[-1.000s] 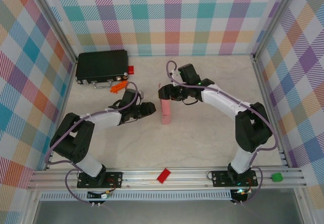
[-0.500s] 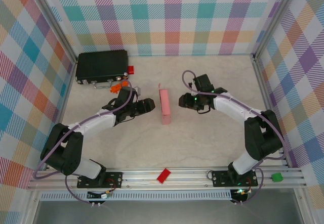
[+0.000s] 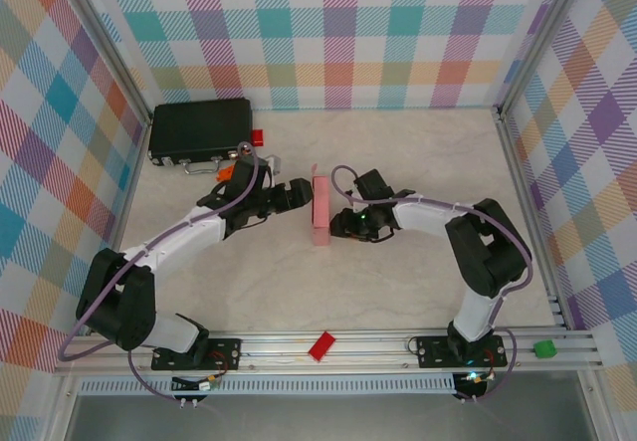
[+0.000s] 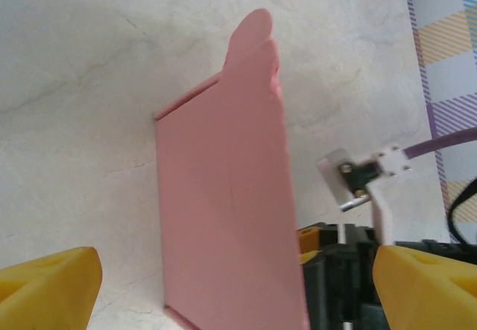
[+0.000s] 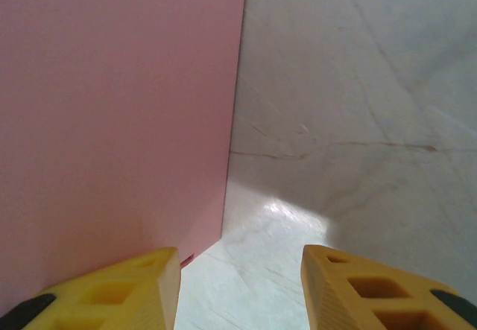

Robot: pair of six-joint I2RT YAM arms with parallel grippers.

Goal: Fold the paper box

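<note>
The pale-pink paper box [image 3: 320,208] stands on edge in the middle of the table as a thin closed slab. My left gripper [image 3: 297,198] is just left of it and open wide. In the left wrist view the box [image 4: 223,211] rises between and ahead of the yellow fingertips [image 4: 48,289], with a rounded tab at its far top. My right gripper [image 3: 342,224] is close on the box's right side, open. In the right wrist view the pink wall [image 5: 119,106] runs along the left fingertip [image 5: 112,289], and bare table lies between the fingers.
A black case [image 3: 199,130] lies at the back left with a small red block [image 3: 258,137] and an orange piece [image 3: 228,172] beside it. Another red block [image 3: 321,345] and a green piece [image 3: 543,348] sit on the front rail. Plaid walls enclose the table.
My left gripper has reached right up to the box and opened wide. My right gripper left the box's far end, drew back right, then returned low against its right side.
</note>
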